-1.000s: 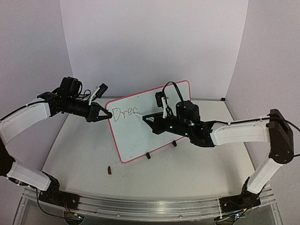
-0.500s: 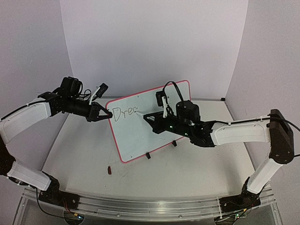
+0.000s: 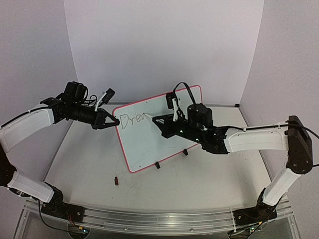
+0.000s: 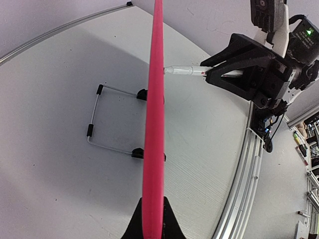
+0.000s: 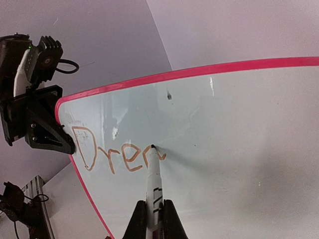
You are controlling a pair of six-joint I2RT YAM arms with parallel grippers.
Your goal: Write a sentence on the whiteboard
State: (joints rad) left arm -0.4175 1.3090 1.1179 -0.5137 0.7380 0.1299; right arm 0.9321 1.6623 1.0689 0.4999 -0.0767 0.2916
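Note:
The whiteboard (image 3: 149,147) stands tilted on its black feet, red frame all round. My left gripper (image 3: 115,121) is shut on its left edge; in the left wrist view the red frame (image 4: 154,124) runs edge-on up from between that gripper's (image 4: 152,211) fingers. My right gripper (image 5: 154,205) is shut on a white marker pen (image 5: 154,174) whose tip touches the board (image 5: 239,139). The sentence (image 5: 112,155) reads "Dre" plus a part-formed fourth letter under the tip. In the top view the right gripper (image 3: 159,121) points at the writing (image 3: 132,119).
A small dark red cap (image 3: 116,180) lies on the table in front of the board. The board's wire stand (image 4: 94,119) juts out behind it. An aluminium rail (image 3: 149,219) runs along the table's near edge. White walls close in the back and sides.
The right gripper has shifted the marker slightly right and up along the board, adding a stroke after "Dre". The left gripper and the board have stayed still.

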